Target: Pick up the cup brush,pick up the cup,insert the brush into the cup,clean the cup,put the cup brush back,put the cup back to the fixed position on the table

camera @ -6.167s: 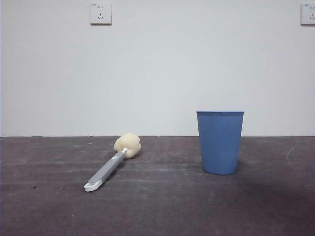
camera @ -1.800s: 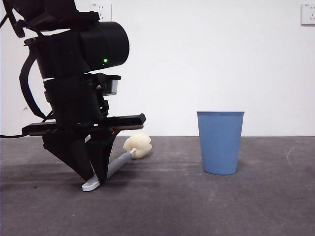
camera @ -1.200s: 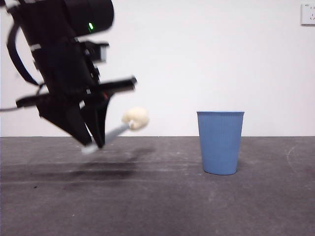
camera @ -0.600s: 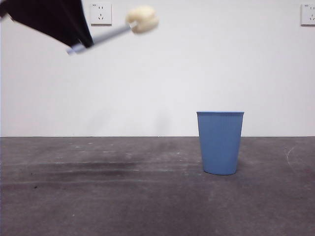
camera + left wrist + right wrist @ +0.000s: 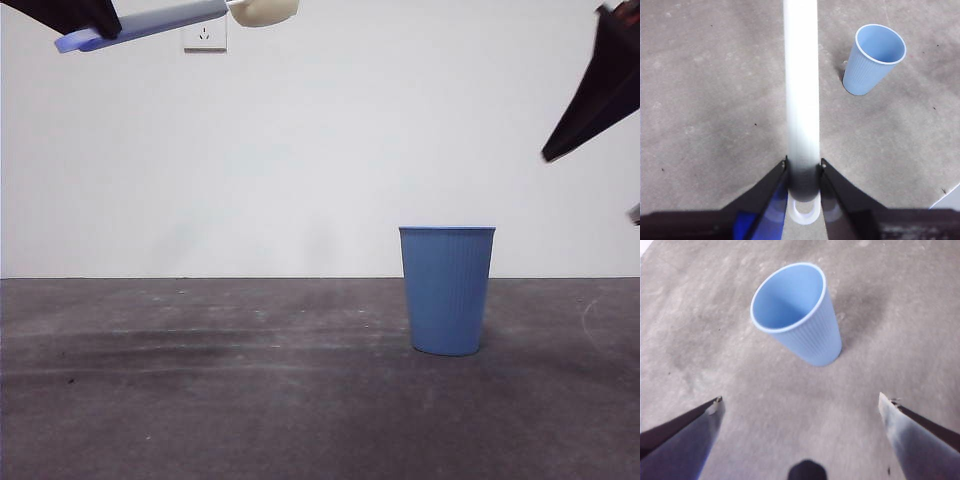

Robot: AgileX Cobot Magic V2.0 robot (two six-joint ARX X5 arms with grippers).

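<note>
The table (image 5: 200,400) is a dark grey matte surface, and on it the blue ribbed cup (image 5: 447,290) stands upright, well apart from both arms. The right gripper (image 5: 800,410) hangs above and near the cup with its jaws spread wide and nothing between them; it shows in the front view as a dark wedge at the upper right. The left gripper (image 5: 803,172) is clamped on the grey handle of the cup brush (image 5: 150,20), held high above the table, its cream sponge head at the top edge.
</note>
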